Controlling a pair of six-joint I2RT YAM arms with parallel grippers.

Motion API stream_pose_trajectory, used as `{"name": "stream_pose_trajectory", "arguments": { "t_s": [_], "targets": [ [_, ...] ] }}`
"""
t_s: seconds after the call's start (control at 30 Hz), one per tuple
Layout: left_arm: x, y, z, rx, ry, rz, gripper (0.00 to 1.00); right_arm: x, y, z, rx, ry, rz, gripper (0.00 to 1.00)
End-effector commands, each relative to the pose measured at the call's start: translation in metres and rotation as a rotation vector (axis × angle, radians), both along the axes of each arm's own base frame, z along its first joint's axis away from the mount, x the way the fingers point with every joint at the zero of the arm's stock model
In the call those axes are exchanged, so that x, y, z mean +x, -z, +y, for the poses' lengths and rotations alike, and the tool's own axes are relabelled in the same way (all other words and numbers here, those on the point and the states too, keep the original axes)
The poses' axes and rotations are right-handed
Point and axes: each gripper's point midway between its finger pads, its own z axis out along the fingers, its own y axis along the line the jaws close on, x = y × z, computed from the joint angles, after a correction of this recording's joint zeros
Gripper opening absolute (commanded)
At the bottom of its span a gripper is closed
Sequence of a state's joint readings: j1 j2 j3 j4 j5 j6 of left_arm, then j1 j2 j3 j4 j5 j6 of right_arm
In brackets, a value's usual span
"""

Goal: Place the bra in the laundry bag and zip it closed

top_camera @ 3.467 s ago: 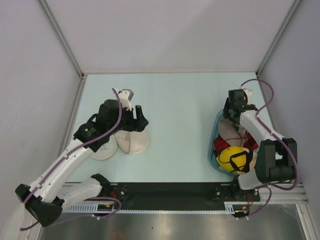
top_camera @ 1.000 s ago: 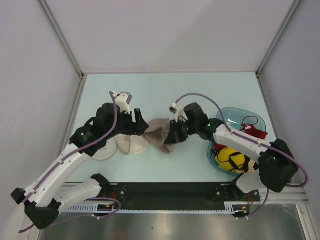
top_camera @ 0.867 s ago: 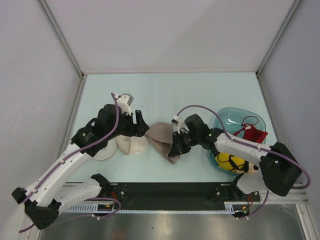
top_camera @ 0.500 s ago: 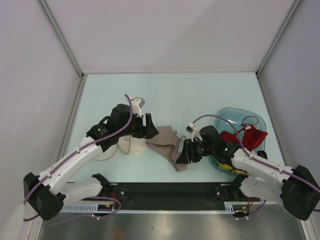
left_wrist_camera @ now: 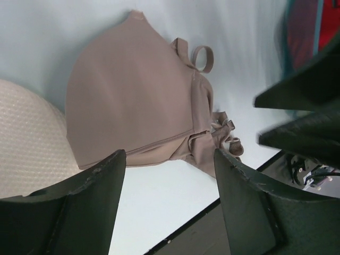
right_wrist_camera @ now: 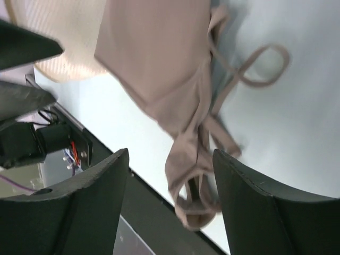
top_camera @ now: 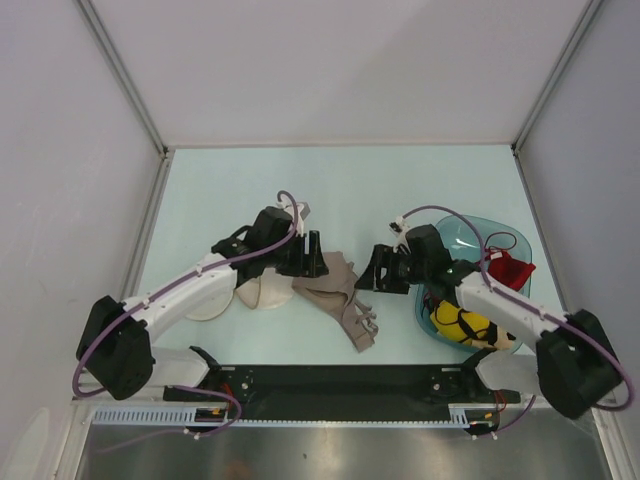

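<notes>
Bra lies on the tabletop, just right of the open laundry bag. My left fingers and right fingers hover wide, empty. Loading step: next I should probably grip a cup and tuck it inside.

We reach inward from both sides: our left gripper and right gripper face each other, jaws spread, gripping nothing.

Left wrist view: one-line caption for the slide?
Open left fingers frame the taupe bra, lying on the table beside the cream mesh laundry bag.
</notes>
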State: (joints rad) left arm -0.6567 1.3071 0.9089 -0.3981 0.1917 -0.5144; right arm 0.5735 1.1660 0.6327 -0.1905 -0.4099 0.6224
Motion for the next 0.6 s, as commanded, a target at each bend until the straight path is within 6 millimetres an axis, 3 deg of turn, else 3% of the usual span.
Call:
{"name": "stream_pose_trajectory", "arguments": {
  "t_s": [0.0, 0.1, 0.13, 0.23, 0.33, 0.53, 0.57],
  "targets": [
    [0.009, -0.036, -0.011, -0.083, 0.005, -0.093, 0.72, 0.032, -0.002, 0.026, 0.066, -0.05, -0.025, 0.68],
    [0.001, -0.034, -0.005, -0.091, -0.004, -0.091, 0.72, 0.039, 0.004, 0.036, 0.09, -0.08, -0.037, 0.66],
    [-0.004, -0.034, -0.002, -0.095, -0.003, -0.092, 0.72, 0.041, 0.015, 0.036, 0.076, -0.082, -0.022, 0.66],
    [-0.01, -0.033, 0.003, -0.098, -0.008, -0.093, 0.72, 0.047, 0.024, 0.04, 0.064, -0.091, -0.018, 0.57],
    [-0.013, -0.033, 0.007, -0.096, -0.013, -0.092, 0.72, 0.045, 0.026, 0.046, 0.072, -0.109, -0.011, 0.41],
    [-0.013, -0.038, 0.008, -0.093, -0.013, -0.103, 0.72, 0.042, 0.031, 0.049, 0.078, -0.121, -0.005, 0.33],
    [-0.013, -0.039, 0.007, -0.097, -0.011, -0.105, 0.72, 0.043, 0.031, 0.05, 0.079, -0.127, -0.004, 0.24]
  ]
}}
